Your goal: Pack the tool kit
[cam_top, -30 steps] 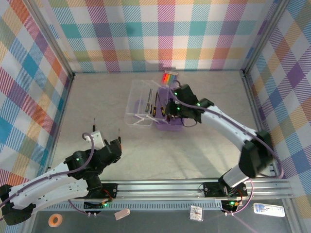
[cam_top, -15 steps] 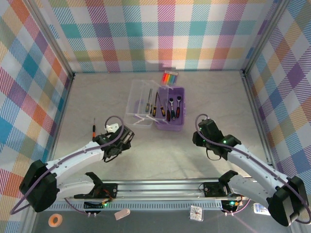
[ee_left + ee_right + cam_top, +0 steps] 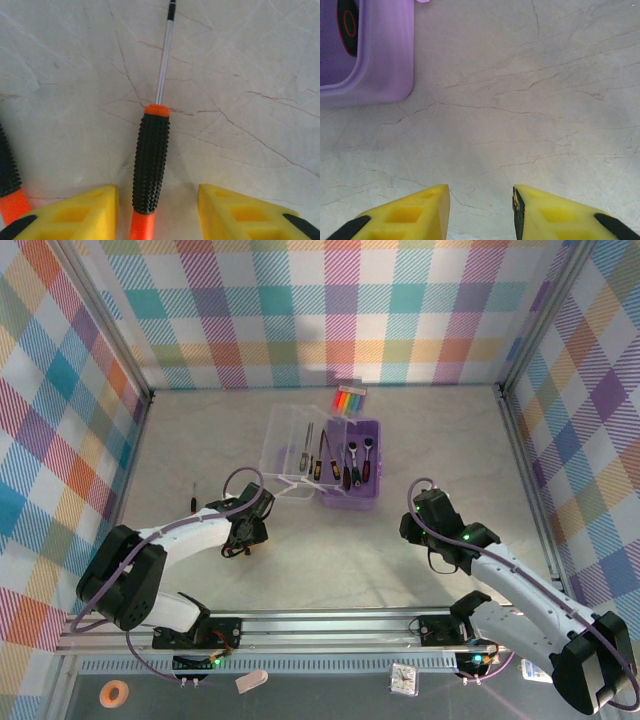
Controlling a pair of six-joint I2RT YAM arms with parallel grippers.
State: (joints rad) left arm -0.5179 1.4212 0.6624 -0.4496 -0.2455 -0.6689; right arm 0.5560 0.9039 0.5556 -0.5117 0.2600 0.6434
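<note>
Purple-based tool kit [image 3: 350, 495] sits open at the centre of the table [image 3: 330, 570], its clear lid [image 3: 295, 445] swung left. Left of centre, the left arm's yellow fingers [image 3: 75, 215] stand apart astride a black-and-orange screwdriver [image 3: 150, 160], not pinching it. The right arm's fingers [image 3: 410, 215], also apart, hover over bare table near the kit's corner.
</note>
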